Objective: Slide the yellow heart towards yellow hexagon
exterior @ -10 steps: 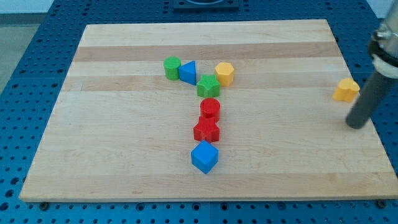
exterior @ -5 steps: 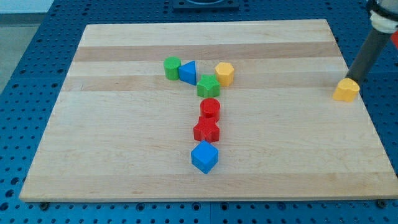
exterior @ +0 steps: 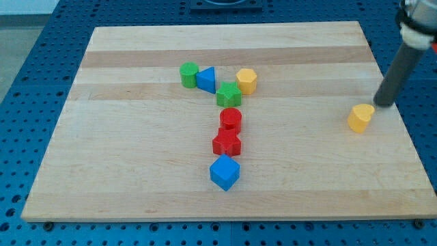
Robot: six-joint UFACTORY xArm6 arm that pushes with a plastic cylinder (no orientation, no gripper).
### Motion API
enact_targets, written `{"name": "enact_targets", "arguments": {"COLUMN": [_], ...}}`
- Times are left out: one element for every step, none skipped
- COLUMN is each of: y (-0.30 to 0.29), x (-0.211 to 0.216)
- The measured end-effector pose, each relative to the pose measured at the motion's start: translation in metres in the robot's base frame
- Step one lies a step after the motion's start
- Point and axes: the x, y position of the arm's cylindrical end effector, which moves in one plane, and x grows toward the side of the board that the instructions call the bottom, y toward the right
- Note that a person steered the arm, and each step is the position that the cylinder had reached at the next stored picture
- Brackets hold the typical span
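The yellow heart (exterior: 360, 117) lies on the wooden board (exterior: 136, 157) near the view's right edge. The yellow hexagon (exterior: 246, 80) sits near the board's middle, toward the view's top, far to the heart's left. My tip (exterior: 382, 104) is just up and to the right of the heart, close to it or touching its upper right side. The dark rod rises from the tip toward the view's top right corner.
A green cylinder (exterior: 189, 74), a blue triangle (exterior: 206, 78) and a green star (exterior: 229, 94) lie in a row left of the hexagon. Below them stand a red cylinder (exterior: 231, 119), a red star (exterior: 227, 143) and a blue cube (exterior: 224, 172).
My tip swung from the heart's lower right up around to its upper right. The heart has slid down and to the left, away from the board's right edge.
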Motion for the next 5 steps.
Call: {"name": "enact_targets", "arguments": {"y": [-0.026, -0.029, -0.038, -0.075, -0.090], "x": [0.020, 0.020, 0.026, 0.039, 0.045]}}
